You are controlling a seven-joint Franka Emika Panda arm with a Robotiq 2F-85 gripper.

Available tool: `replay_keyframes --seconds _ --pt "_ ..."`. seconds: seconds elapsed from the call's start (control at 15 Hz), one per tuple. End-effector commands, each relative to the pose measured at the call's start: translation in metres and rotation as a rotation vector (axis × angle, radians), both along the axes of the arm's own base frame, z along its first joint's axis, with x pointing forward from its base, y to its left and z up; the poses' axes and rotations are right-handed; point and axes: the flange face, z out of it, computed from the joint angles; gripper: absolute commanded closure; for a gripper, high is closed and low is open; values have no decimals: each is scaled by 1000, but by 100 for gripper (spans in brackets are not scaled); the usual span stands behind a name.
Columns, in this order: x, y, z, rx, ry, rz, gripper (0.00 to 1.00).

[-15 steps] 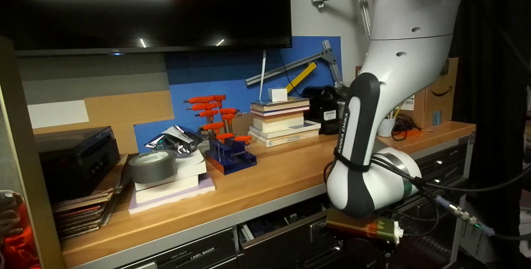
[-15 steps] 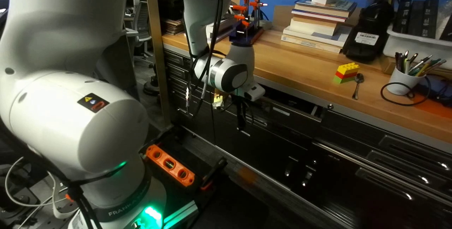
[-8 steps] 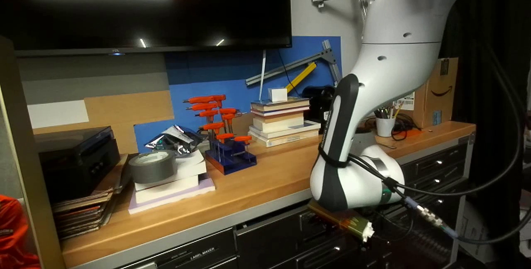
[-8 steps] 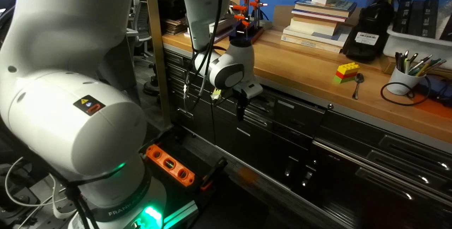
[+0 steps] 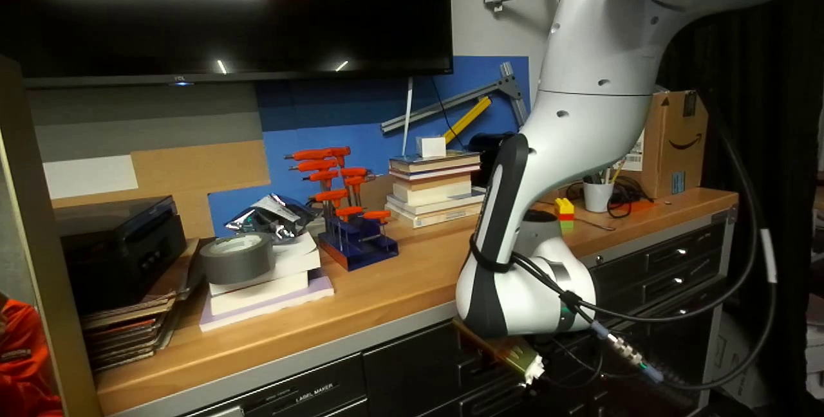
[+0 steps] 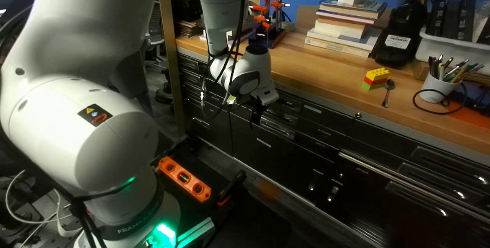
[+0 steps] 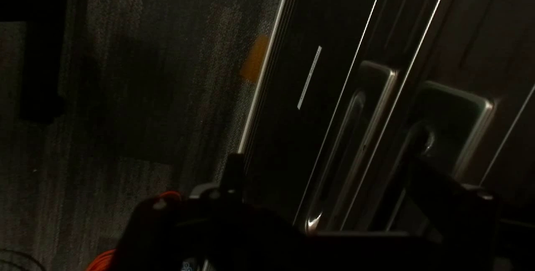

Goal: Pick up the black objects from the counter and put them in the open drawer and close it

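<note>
The drawer is pushed in, its dark front looking flush with its neighbours; it also shows beneath the worktop. No black objects of the task can be seen on the counter; they are hidden or out of view. Below counter height, my gripper hangs in front of the cabinet fronts. In the wrist view the gripper has its dark fingers spread wide apart with nothing held between them. Beyond them run dark drawer fronts with long recessed handles. That view is very dark.
On the counter stand a stack of books, an orange-handled hex key rack, toy bricks, a spoon and a pen cup. An orange level lies low near the robot's base.
The drawer stood partly out a second ago and has slid in. My arm has shifted left in one exterior view, uncovering the toy bricks there. The jaws look unchanged.
</note>
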Motion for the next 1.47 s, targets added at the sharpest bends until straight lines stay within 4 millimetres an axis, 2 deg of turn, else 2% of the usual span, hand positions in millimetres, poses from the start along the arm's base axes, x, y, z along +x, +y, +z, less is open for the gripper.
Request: replay_keyframes --seconds 0.0,0.13,0.27,0.53,0.67,0.93,1.2,1.27,1.4 --pt "15 -9 15 -57 -15 34 0" --pt "4 -32 25 -111 54 65 0" --pt "-8 -63 38 -170 124 92 0" --pt "-28 -121 90 -219 177 247 0" --pt "-37 -146 122 -225 179 352 0" --pt "-55 -179 188 -196 179 554 0" --pt "-74 -204 260 -193 201 704 0" --pt "-80 -211 285 -225 209 722 0" --pt "-100 -217 321 -231 223 756 0"
